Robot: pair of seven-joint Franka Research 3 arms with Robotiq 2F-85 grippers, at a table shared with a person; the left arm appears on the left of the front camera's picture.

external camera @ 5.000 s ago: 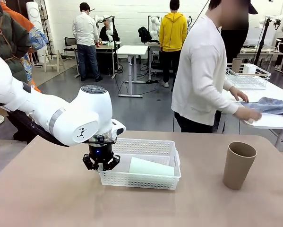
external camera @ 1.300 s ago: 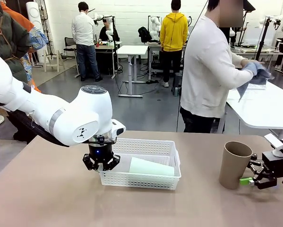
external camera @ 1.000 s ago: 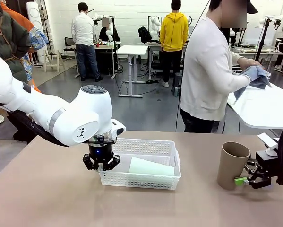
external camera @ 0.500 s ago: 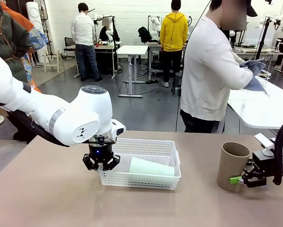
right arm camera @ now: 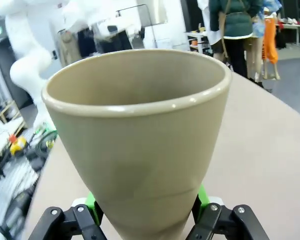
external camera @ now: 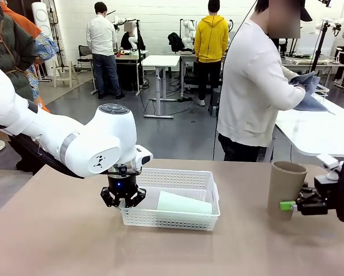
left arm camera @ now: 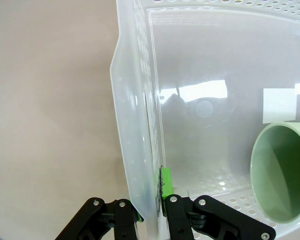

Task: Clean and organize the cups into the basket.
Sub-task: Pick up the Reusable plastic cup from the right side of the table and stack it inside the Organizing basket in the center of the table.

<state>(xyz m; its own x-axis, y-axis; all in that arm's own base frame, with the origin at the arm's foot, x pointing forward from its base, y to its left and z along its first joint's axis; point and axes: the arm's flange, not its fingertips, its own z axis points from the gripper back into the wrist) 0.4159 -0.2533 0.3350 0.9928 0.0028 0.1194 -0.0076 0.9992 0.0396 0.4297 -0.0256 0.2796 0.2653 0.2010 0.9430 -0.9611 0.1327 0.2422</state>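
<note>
Tan tabletop (external camera: 57, 241) lies before you; beyond it at one o'clock a person (external camera: 252, 86) handles a blue cloth (external camera: 309, 98). Your left gripper (left arm camera: 151, 197) pinches the basket (external camera: 177, 221) by its wall at eleven o'clock, the mint cup (external camera: 183, 203) lying on its side inside. Your right gripper (right arm camera: 145, 205) clasps the upright brown cup (external camera: 285, 187) at three o'clock, well apart from the basket.

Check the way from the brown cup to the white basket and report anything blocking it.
Nothing stands on the table between the brown cup, held by the right gripper, and the basket. Inside, a green cup lies on its side, taking part of the floor; the left gripper clamps the basket's left wall.
</note>
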